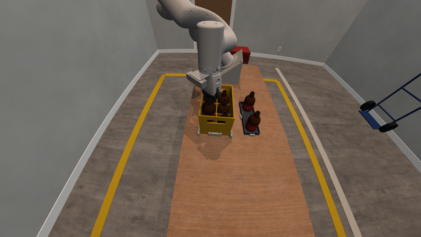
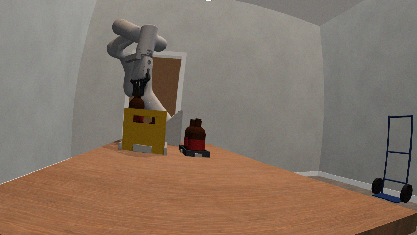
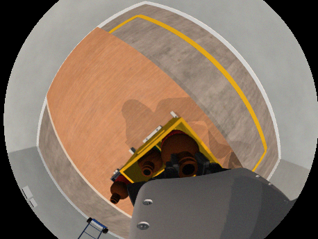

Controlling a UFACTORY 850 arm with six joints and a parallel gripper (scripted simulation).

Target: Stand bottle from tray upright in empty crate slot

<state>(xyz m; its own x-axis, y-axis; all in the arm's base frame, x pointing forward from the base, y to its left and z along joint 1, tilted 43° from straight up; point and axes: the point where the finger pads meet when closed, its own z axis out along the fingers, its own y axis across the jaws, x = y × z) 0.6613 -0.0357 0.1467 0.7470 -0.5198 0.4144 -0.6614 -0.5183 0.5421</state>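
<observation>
My gripper (image 1: 209, 101) (image 2: 138, 94) (image 3: 185, 162) is shut on the neck of a brown bottle (image 1: 208, 109) (image 2: 136, 103) (image 3: 178, 146) with a red label. The bottle is upright, partly inside the near left slot of the yellow crate (image 1: 216, 128) (image 2: 143, 135). Its shoulder stands above the rim. Its base is hidden by the crate wall. Other bottles stand lower in the crate, one in the middle right (image 1: 223, 108). The dark tray (image 1: 246, 116) (image 2: 189, 153) holds a near bottle (image 1: 253, 121) (image 2: 197, 137) and a far bottle (image 1: 249, 101).
The tray stands right of the crate on the wooden table (image 1: 235, 176) (image 2: 204, 189), with a gap between them. Small light brackets (image 1: 214, 134) (image 2: 142, 148) sit at the crate's foot. A grey angled stand (image 2: 174, 131) is behind the crate. A blue hand truck (image 2: 399, 152) stands beyond the table.
</observation>
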